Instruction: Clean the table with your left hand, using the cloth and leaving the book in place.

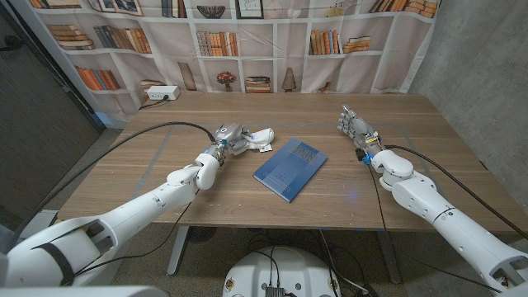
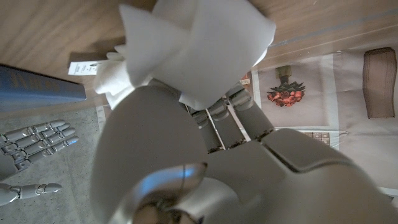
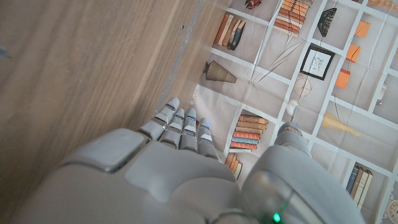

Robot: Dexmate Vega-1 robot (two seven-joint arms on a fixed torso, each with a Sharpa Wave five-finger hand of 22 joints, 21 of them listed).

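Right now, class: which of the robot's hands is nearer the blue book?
Left. The left hand, holding the white cloth, is just beside the blue book; the right hand waits farther off on the book's other side.

wooden table (image 1: 165,177): blue hardcover book (image 1: 289,169) laid at centre | crumpled white cloth (image 1: 257,139) placed at the book's 10 o'clock, just beside it | left hand (image 1: 226,139) set at the cloth's 9 o'clock, touching it | right hand (image 1: 353,125) stationed at the book's 2 o'clock, well apart
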